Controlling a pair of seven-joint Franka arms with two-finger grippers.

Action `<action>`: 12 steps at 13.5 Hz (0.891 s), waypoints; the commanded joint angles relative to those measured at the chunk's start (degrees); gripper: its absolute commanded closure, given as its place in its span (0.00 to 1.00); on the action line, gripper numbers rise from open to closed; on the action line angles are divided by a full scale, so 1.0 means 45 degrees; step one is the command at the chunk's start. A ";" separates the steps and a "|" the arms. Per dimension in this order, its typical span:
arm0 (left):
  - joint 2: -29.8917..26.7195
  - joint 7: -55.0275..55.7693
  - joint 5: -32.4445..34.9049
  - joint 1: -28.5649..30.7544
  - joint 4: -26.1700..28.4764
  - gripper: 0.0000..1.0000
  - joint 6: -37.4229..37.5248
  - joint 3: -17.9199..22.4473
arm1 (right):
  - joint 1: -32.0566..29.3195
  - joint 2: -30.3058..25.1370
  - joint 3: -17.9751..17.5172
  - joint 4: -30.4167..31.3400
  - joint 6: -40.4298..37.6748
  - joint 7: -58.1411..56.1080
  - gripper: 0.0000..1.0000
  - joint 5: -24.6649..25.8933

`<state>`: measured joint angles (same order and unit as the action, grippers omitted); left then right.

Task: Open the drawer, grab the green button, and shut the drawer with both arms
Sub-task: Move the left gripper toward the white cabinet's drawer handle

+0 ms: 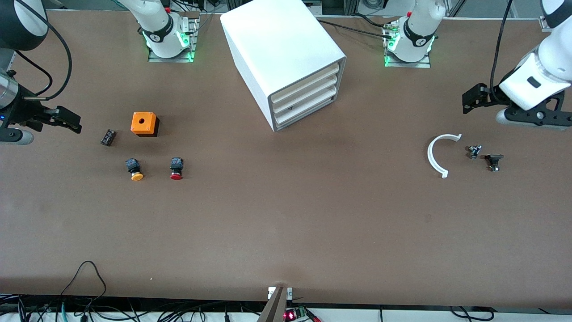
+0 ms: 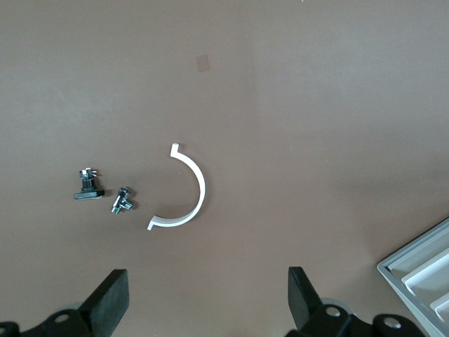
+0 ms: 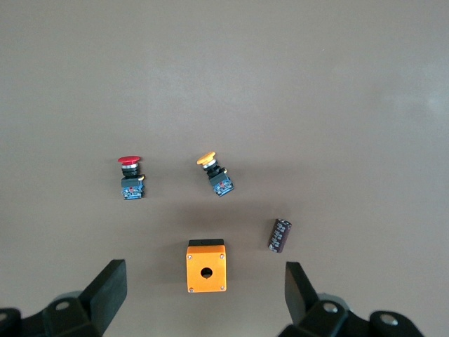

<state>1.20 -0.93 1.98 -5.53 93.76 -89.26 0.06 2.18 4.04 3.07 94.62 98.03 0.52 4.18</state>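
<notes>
Looking across from the front camera with the table as a clock face and 12 at the robot bases - nearest things first. Out around 9 o'clock, toward the right arm's end, a yellow-capped button (image 1: 135, 170) and a red-capped button (image 1: 176, 168) lie side by side, caps pointing to 6. A little farther sit a small dark component (image 1: 107, 137) and an orange box (image 1: 144, 124) with a hole in its top.

Around 3 o'clock, toward the left arm's end, there's a white curved clip (image 1: 437, 154), with a small metal fitting (image 1: 474, 151) and a black part (image 1: 493, 161) just beside it.

The right arm waits; the left arm is moving. The right gripper (image 1: 78, 124) hangs over the table at the 9 o'clock edge, near the dark component, jaws spread wide and holding nothing. The left gripper (image 1: 465, 103) hovers at roughly 2 o'clock, over bare table next to the clip, also wide open and empty.

Farthest out, at 12, stands the white cabinet (image 1: 286, 49), its front turned toward about 4 o'clock. The drawer (image 1: 306, 110) - the bottom one of three - is pushed in flush with the other two. The green button doesn't show in any view, so I can't tell where it is.
</notes>
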 commanded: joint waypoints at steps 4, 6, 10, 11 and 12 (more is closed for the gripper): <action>0.2269 -0.0359 -0.0649 -0.0003 -0.0639 0.00 0.0304 -0.0169 | -0.0211 -0.0214 -0.0095 0.0186 0.0109 0.0021 0.00 -0.0245; 0.3321 -0.0555 -0.2851 0.0076 -0.0543 0.00 0.0071 -0.0110 | -0.0231 -0.0175 -0.0095 0.0166 0.0089 0.0060 0.00 -0.0245; 0.5568 -0.0575 -0.5746 -0.0314 0.0881 0.00 -0.2267 -0.0654 | -0.0250 -0.0058 -0.0095 0.0127 0.0148 -0.0057 0.00 -0.0710; 0.5902 -0.0614 -0.6506 -0.0411 0.1368 0.00 -0.2951 -0.0909 | -0.0250 -0.0057 -0.0095 0.0127 0.0148 -0.0057 0.00 -0.0771; 0.6060 -0.0962 -0.7364 -0.0489 0.1836 0.00 -0.3422 -0.1240 | -0.0250 0.0001 -0.0095 0.0127 0.0148 -0.0057 0.00 -0.0791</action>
<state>27.56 -2.92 -25.57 -6.92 98.79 -101.25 -3.71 1.79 4.19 3.08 94.64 98.12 0.52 1.87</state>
